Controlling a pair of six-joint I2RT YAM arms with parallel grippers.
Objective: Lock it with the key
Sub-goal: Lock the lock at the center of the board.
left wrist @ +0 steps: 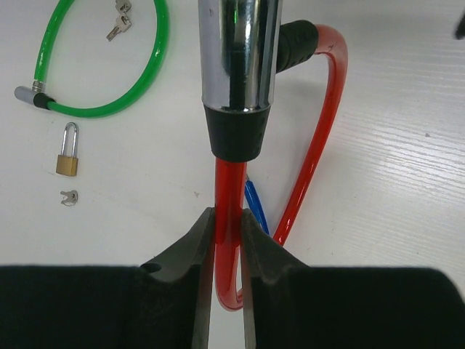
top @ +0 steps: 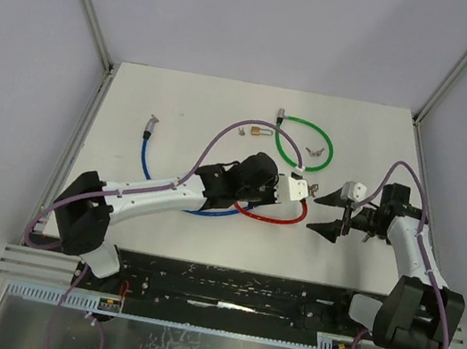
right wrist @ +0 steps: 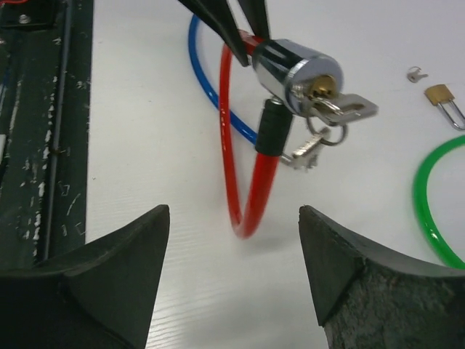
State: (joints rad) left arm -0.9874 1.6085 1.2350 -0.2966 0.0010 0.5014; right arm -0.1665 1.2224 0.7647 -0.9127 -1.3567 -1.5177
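**Left end effector [left wrist: 227,218] pinches red cable lock, key seated in its cylinder**

Black fingers [left wrist: 185,251] fill the bottom of the left wrist view. They are closed on the cable of the red cable lock [left wrist: 320,131], just below the black collar where the cable enters the chrome cylinder [right wrist: 290,69]. The cylinder is raised off the white tabletop [left wrist: 399,182], and the rest of the red loop hangs down and curves back to a second black collar at its side. The cylinder is polished and round, with a brass core in its end face. A silver key [right wrist: 352,107] sits in that core with its head sticking out. A small ring hangs from the key and carries a second key [right wrist: 309,153].

The right end effector [right wrist: 234,211] faces the keyed end of the cylinder. Its jaws are spread wide, it holds nothing, and it is near the key without touching it.

By count:
- **Cable locks:** three. The red one is held. A blue cable lock [top: 144,159] runs across the tabletop and passes under the red loop. A green cable lock [left wrist: 94,112] is closed into a ring farther back.
- **Padlocks:** one brass padlock [left wrist: 67,163], lying flat just beside the green ring.
- **Loose keys:** a small key [left wrist: 69,197] lies near the padlock, and a little bunch of keys [left wrist: 120,25] lies inside the green ring. The number in that bunch is two.
- **Arms:** two.
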